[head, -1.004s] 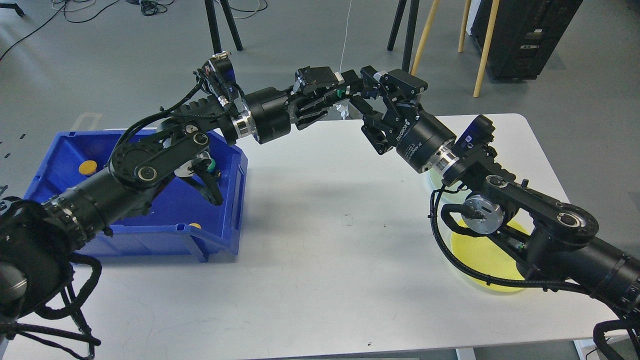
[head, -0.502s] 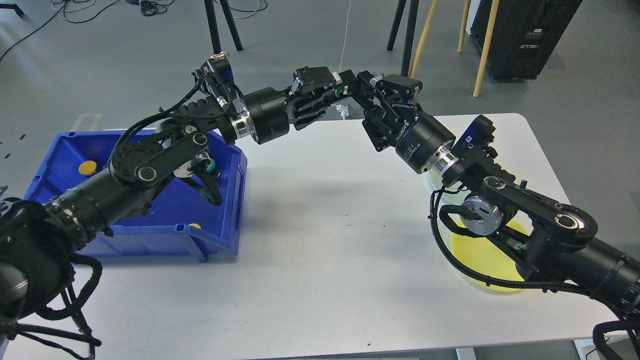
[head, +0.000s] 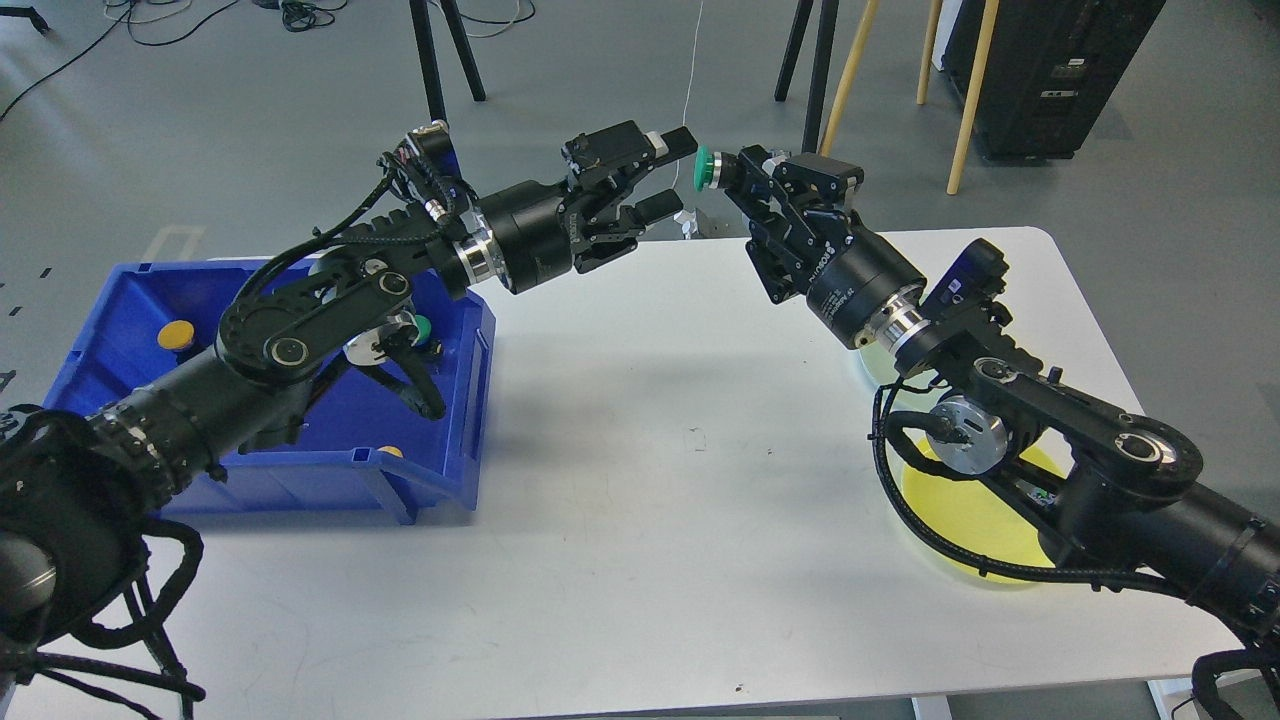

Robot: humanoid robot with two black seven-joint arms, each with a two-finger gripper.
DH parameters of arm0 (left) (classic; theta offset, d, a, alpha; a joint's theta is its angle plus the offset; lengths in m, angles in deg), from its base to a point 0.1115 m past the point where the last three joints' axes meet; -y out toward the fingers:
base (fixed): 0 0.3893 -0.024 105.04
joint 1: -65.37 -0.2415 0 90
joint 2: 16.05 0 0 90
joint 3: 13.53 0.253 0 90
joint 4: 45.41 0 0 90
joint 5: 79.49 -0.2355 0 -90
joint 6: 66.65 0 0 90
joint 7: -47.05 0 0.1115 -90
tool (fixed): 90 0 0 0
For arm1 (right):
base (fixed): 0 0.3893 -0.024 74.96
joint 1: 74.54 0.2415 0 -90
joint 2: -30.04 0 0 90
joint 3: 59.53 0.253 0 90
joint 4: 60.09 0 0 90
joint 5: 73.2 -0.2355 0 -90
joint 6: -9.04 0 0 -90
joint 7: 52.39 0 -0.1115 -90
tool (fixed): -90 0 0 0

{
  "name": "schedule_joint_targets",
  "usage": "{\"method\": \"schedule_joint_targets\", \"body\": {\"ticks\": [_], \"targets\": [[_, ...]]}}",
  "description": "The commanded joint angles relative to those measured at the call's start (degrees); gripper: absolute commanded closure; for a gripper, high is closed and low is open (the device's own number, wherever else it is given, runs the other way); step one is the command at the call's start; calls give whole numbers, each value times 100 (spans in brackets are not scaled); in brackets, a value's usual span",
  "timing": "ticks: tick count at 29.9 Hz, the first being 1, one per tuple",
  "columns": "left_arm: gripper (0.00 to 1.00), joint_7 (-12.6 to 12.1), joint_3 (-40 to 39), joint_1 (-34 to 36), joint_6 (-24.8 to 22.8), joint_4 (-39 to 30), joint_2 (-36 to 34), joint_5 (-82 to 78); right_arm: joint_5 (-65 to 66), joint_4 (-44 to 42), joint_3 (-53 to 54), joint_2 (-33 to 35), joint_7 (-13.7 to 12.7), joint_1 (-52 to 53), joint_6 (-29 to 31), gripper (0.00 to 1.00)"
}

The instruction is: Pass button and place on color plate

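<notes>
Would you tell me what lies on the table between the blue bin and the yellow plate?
In the head view, only bare white table lies between the blue bin and the yellow plate; nothing rests there.

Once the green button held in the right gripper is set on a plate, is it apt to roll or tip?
The green button looks stiff, with a domed cap on a narrower body, so it would probably roll if laid sideways. Held by its body in the right gripper, it seems light. Set upright, it might tip.
</notes>
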Motion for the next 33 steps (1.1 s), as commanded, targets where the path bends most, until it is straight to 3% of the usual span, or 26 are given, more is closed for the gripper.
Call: {"method": "schedule_joint_targets", "body": {"ticks": [1,4,7,14,16,20,21,22,30,33], "targets": [[18,2,-1,-11,0,2,0,38,-562,-477,184,-58,-214,-99,-801,99],[18,2,-1,-11,0,2,0,38,-1650,-1478,263,-137,-889,-46,-1584,99],[18,2,-10,-20,0,2,0,38,-2137,-2507,184,-392,-1374,-11,-1771,99],[18,2,-10,-20,0,10,0,38,-2146,-2975,175,-428,-1656,-90,-1762,99],[18,2,-10,-20,0,2,0,38,-2208,-3133,202,-436,-1674,-81,-1771,84],[18,2,-10,-20,0,2,0,47,-2208,-3196,255,-480,-1674,-81,-1780,37],[18,2,-10,-20,0,10,0,55,-2208,-3196,263,-472,-1674,-81,-1762,12],[18,2,-10,-20,0,2,0,90,-2208,-3187,255,-472,-1674,-81,-1745,0],[18,2,-53,-11,0,-16,-70,161,-2217,-3064,255,-437,-1683,-29,-1639,1],[18,2,-281,-2,0,-7,-210,266,-2217,-2679,325,-279,-1630,15,-1167,1]]}}
